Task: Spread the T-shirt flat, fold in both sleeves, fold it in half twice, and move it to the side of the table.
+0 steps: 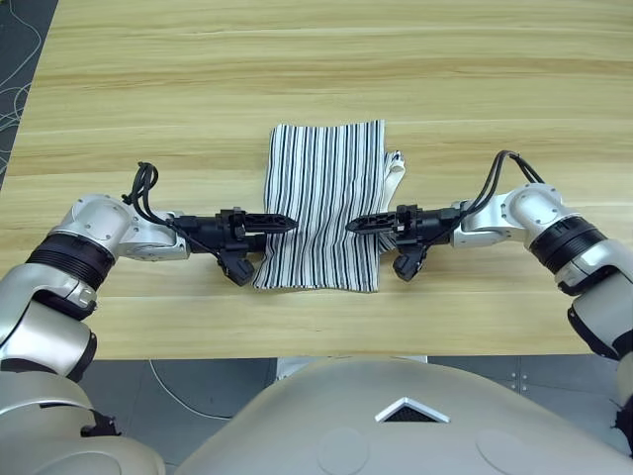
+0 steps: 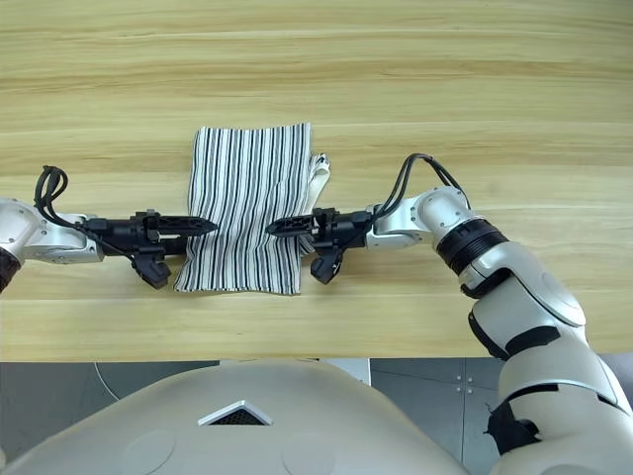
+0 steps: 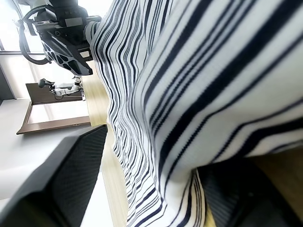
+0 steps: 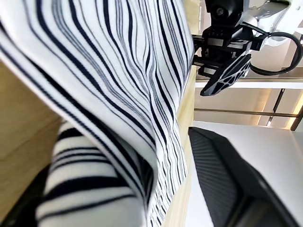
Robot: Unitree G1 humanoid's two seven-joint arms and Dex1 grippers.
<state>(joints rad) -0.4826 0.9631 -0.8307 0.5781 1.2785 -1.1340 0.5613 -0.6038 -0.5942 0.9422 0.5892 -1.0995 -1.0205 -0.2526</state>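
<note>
Striped black-and-white T-shirt (image 1: 321, 203) lies centre frame on the light wood tabletop (image 1: 297, 59), already a narrow upright rectangle. Sleeves look folded in. A small white bit of fabric (image 1: 396, 170) sticks out at its upper right edge.

The left end effector (image 1: 282, 224) comes in from the left of the frame and the right end effector (image 1: 358, 225) from the right. Both point inward, tips over the shirt's side edges about halfway down its length.

Both are released, not clenched. In each wrist view one ribbed finger (image 3: 78, 170) (image 4: 218, 175) stands clear of the cloth, while the other sits under the draped striped edge, so each edge lies loose in an open jaw.

Step in hand, my read: get hold of both side edges for a fold in half.
- Close both sides at the same depth, with all layers in the bite, or the tucked sleeves may slip out.
- Lift both sides evenly and carry them over together, so the stripes stay parallel and the edges meet.
- Keep the lower fingers flat on the wood to avoid bunching.

Hard to make out:
- The head views look from above, so the jaw gap is not readable there.
- The lower fingers are mostly buried under cloth.
- Layer count is unclear, as is whether one half-fold is already done.
- The white bit could be collar or hem, cannot tell.
</note>
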